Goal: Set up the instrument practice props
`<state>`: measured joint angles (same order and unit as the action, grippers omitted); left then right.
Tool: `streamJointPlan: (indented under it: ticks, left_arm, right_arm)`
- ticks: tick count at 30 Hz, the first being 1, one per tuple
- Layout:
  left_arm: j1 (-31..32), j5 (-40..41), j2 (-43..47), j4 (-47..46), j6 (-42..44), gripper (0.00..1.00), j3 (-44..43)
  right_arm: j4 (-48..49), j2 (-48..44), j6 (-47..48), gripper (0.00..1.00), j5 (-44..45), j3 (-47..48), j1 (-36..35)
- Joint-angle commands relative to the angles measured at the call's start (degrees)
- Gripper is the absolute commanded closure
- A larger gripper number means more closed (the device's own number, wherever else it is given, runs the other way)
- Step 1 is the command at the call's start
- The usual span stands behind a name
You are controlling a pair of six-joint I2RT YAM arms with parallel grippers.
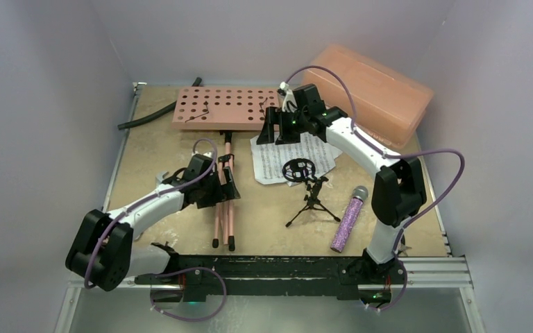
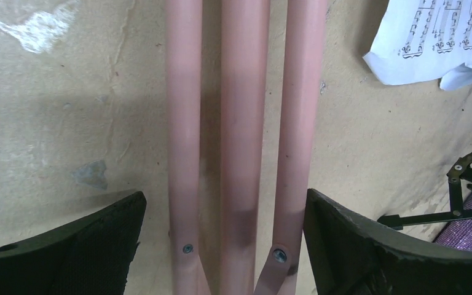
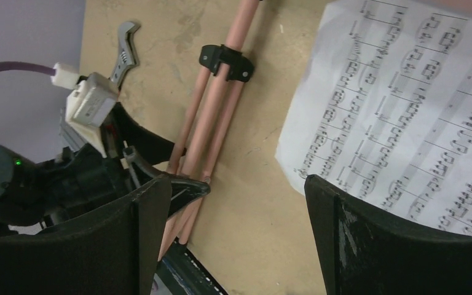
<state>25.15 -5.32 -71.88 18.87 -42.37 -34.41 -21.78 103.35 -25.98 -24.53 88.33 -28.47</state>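
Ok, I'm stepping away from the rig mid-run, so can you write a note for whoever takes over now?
Left gripper: open, fingers either side of the folded legs of the pink perforated music stand, which lies flat on the table.
Right gripper: open, empty, over the edge of the white sheet-music pages.
Small black tripod mic stand: legs spread, ring empty, by the pages.
Purple glitter microphone: lying on the table, right of the mic stand.
Done: nothing assembled.
Left: raise the stand, place pages, mount microphone.
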Motion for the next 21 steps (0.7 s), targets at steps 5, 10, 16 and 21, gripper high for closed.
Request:
streamJointPlan:
  ticks: [5,10,16,21]
  left_arm:
    - [0.1,-2.7,-4.7,-3.9,-0.3,0.20,-0.5]
    - [1.9,-2.1,-5.8,-1.6,1.2,0.35,-2.1]
    - [4.0,-4.3,-5.0,-0.6,-0.2,0.59,-2.0]
    - [4.9,-5.6,-3.8,1.8,-1.9,0.67,-1.6]
  right_arm:
    - [2.0,1.2,-2.3,0.18,-2.4,3.1,-2.7]
    - [2.6,2.1,-3.3,0.18,-1.7,3.4,-3.8]
    - [2.9,3.0,-3.7,0.18,-1.8,4.0,-4.3]
    - [3.1,3.2,-3.7,0.18,-2.0,4.0,-4.6]
